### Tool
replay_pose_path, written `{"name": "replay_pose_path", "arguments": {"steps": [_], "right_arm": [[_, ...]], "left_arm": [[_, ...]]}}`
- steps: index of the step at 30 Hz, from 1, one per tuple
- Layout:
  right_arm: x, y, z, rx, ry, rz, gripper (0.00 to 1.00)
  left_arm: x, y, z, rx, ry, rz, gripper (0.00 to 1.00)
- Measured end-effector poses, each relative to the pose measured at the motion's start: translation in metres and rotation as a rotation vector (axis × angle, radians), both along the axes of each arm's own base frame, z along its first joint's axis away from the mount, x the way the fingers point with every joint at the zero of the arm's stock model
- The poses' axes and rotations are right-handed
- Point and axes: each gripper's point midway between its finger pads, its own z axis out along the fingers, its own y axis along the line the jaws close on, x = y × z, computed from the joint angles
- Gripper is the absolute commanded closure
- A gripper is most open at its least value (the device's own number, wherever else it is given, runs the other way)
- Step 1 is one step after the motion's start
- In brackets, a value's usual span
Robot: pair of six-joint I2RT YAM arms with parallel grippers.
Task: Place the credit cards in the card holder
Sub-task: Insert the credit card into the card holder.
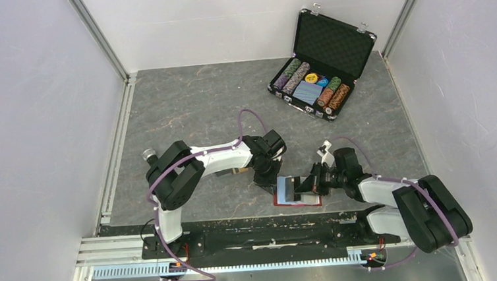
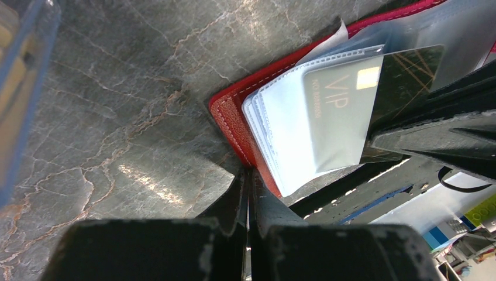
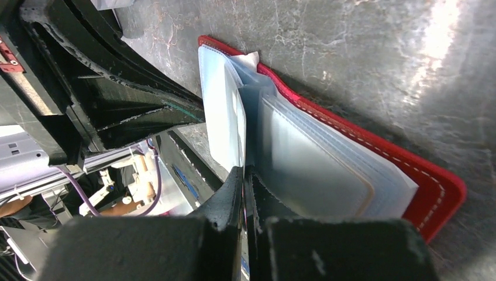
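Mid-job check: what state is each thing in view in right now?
Holder: open, lying flat, sleeves fanned.
VIP card: partly inside a sleeve, one end sticking out.
Left hand: shut, tips at the holder's edge.
Right hand: shut at the sleeves; whether it grips anything is unclear.
Chip case: lid open.

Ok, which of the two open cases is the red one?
The card holder at the near edge, its clear sleeves fanned. The other, the chip case at the far right, is black.
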Motion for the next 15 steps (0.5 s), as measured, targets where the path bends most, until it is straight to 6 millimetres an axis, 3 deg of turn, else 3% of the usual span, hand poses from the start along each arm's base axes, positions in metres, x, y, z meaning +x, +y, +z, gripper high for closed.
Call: {"name": "replay_pose_path", "arguments": {"steps": [2,8,15], "right_arm": [[-0.002,0.004,-0.001,0.002,0.004,0.012,0.95],[-0.002,0.013,-0.002,-0.013,0.008,0.037,0.67],[0.018,0.012,0.012,-0.101,-0.07,0.064,0.42]], "left_arm": [[0.0,0.0,0.0,0.0,0.0,0.0,0.98],[0.0,0.0,0.0,0.001,0.0,0.0,0.98],[0.0,0.0,0.0,0.001,-0.001,0.0,0.98]]}}
